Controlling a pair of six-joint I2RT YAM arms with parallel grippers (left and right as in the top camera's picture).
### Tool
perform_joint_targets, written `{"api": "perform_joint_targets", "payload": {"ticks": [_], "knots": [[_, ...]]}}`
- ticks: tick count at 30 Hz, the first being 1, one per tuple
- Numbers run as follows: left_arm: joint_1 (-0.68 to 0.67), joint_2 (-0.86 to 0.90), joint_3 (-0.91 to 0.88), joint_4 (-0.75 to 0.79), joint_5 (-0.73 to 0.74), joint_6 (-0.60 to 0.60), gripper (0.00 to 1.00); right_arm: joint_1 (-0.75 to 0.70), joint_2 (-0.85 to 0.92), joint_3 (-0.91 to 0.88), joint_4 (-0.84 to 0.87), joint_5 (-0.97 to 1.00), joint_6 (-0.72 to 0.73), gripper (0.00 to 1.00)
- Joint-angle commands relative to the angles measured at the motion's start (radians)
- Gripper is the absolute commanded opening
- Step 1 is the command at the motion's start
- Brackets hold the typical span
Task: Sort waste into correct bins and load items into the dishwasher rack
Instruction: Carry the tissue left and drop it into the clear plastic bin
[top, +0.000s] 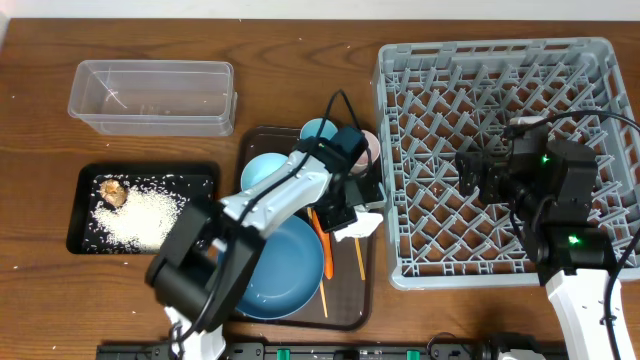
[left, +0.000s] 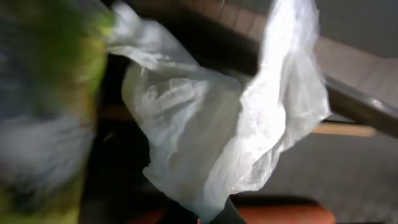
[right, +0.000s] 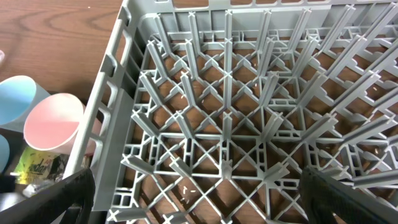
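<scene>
Two bins sit left on the worktop (top: 40, 300): clear tub (top: 150, 100), black tray (top: 82, 235) holding rice (top: 140, 218). Midway, the left end effector (top: 337, 214) is at the crumpled napkin (top: 358, 228) on the brown tray (top: 368, 290); grip closed on the napkin. The right end effector (right: 199, 208) hangs spread above the rack (top: 500, 50).

L arm (top: 285, 195) white links, blk joints, cable; R arm (top: 560, 185) blk, green LEDs; R claw (top: 470, 172) blk.

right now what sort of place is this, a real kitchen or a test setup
Probably a staged dish-clearing test bench, not a working kitchen: a wooden table holds a dishwasher rack, a serving tray of used dishes and a black tray of rice scraps.
</scene>
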Motion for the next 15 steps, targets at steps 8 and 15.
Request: {"api": "perform_joint_targets", "payload": {"ticks": [8,15], "knots": [[0.056,-0.216,0.004,0.014,-0.192,-0.172,0.06,0.007,0.002,0.018,0.003,0.008,-0.011,0.99],[0.261,-0.227,0.005,0.148,-0.316,-0.369,0.06,0.007,0.002,0.018,0.003,0.008,-0.011,0.99]]}}
